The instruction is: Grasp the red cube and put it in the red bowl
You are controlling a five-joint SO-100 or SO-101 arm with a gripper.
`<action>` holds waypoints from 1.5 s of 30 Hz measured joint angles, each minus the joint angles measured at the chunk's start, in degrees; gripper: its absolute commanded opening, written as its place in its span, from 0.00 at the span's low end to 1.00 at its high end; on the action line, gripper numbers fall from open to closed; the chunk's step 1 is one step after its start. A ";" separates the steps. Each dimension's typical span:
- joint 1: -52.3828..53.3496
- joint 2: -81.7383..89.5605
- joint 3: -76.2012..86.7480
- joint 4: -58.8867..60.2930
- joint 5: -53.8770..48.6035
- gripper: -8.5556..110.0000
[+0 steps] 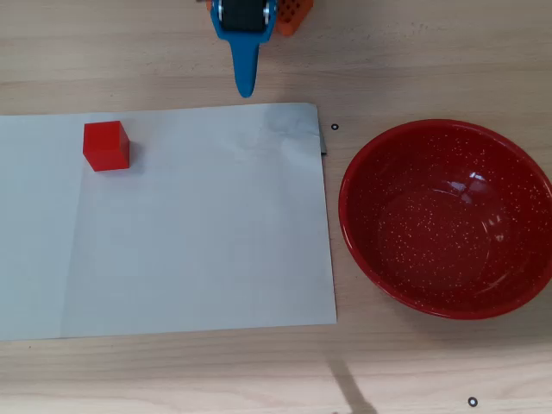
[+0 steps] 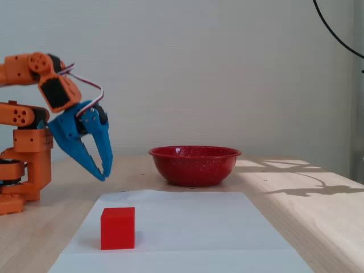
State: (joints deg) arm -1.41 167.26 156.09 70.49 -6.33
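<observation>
While apart, red cube (image 2: 118,228), end effector (image 2: 103,172)

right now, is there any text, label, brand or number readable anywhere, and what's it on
None: no readable text in either view.
The red cube has plain faces.
The red bowl carries only white speckles.
The white paper is blank.
The gripper and the orange arm show no lettering.
The small black rings on the table are marks, not characters.

In the overhead view the arm (image 1: 246,17) is cut off by the top edge, leaving one blue finger (image 1: 246,65) visible. The paper (image 1: 198,224) runs off the left edge. The bowl (image 1: 362,207) runs off the right edge.

In the fixed view the paper's (image 2: 187,227) near end is cropped by the bottom edge.
</observation>
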 measured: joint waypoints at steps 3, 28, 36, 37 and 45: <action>0.00 -6.42 -7.47 5.01 0.44 0.08; -21.09 -56.60 -63.98 30.41 21.62 0.08; -26.89 -68.12 -76.64 32.08 31.03 0.08; -27.77 -69.96 -78.13 32.08 31.82 0.08; -33.22 -83.06 -90.62 32.70 37.27 0.14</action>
State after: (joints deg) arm -34.63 84.20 65.48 103.18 30.94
